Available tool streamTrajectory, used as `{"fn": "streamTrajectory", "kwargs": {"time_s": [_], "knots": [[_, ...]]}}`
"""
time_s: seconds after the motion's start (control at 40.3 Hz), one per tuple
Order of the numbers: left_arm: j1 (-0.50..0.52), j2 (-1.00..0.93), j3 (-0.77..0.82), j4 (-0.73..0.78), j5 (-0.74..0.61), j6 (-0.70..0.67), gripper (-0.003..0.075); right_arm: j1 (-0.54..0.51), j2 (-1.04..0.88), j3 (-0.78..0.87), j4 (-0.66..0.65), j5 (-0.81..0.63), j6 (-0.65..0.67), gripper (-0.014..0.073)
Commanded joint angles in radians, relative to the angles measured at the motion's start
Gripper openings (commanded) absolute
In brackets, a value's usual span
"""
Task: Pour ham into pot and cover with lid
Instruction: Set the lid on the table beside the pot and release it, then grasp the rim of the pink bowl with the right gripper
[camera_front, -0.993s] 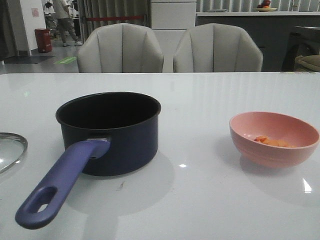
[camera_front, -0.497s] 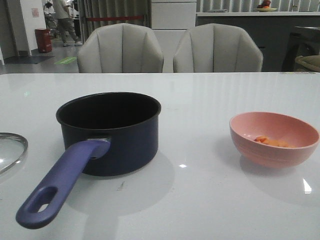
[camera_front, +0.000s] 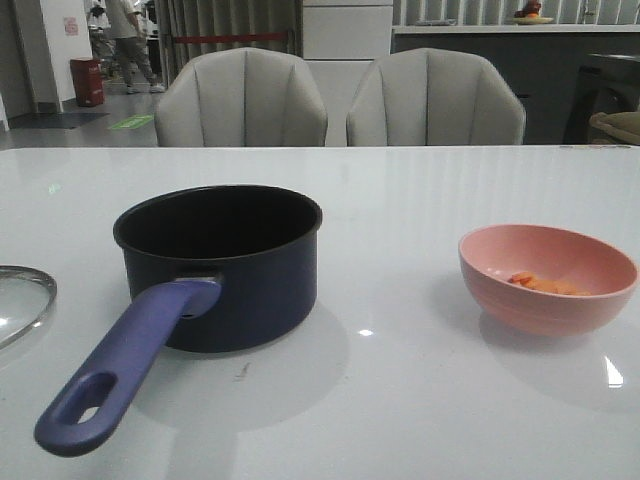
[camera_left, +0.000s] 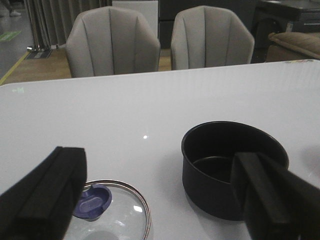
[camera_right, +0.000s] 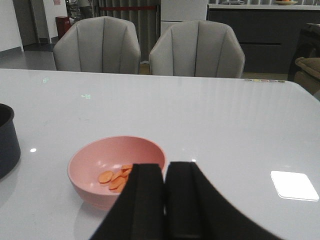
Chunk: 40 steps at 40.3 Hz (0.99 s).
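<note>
White glossy table (camera_front: 420, 200), two grey chairs (camera_front: 240, 98) behind at 12 o'clock. Front view: pot (camera_front: 218, 265) left of centre, empty, upright, handle toward 7 o'clock; lid (camera_front: 22, 300) at the left edge, 9 o'clock of the pot; pink bowl (camera_front: 547, 277) at 3 o'clock, well apart, ham (camera_front: 545, 284) inside. Left wrist view: left gripper (camera_left: 165, 192) fingers wide apart, above lid and pot, holding nothing. Right wrist view: right gripper (camera_right: 165, 200) fingers pressed together, empty, near the bowl.

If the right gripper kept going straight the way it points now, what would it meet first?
Most likely the near rim of the round pink bowl holding orange ham slices; the shut right gripper points just beside it, and depth is unclear.
</note>
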Motion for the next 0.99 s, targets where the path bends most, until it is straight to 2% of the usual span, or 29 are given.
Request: {"fn": "streamTrajectory", "kwargs": {"time_s": [0.0,0.099,0.323,0.522,0.646,0.82,0.969], "knots": [[-0.012,-0.068,0.017,0.004,-0.114,-0.002,0.0614,-0.004,-0.019,-0.005,-0.007,-0.077,0.0,0.0145],[-0.016,-0.114,0.043,0.004,-0.171,-0.002,0.0614,-0.004,-0.019,-0.005,-0.007,-0.077,0.0,0.0145],[-0.019,-0.116,0.044,-0.016,-0.161,-0.002,0.0614,-0.004,-0.019,-0.005,-0.007,-0.077,0.0,0.0145],[-0.019,-0.116,0.044,-0.023,-0.145,-0.002,0.0614,-0.003,-0.018,-0.03,-0.006,-0.213,0.008,0.0145],[-0.019,-0.116,0.044,-0.023,-0.138,-0.002,0.0614,-0.003,0.041,-0.157,-0.006,-0.103,0.007,0.0145],[-0.019,-0.116,0.044,-0.023,-0.138,-0.002,0.0614,-0.003,0.27,-0.352,-0.026,0.132,0.007,0.0145],[-0.019,-0.116,0.044,-0.023,-0.138,-0.002,0.0614,-0.003,0.416,-0.381,-0.026,0.138,0.007,0.0145]]}}
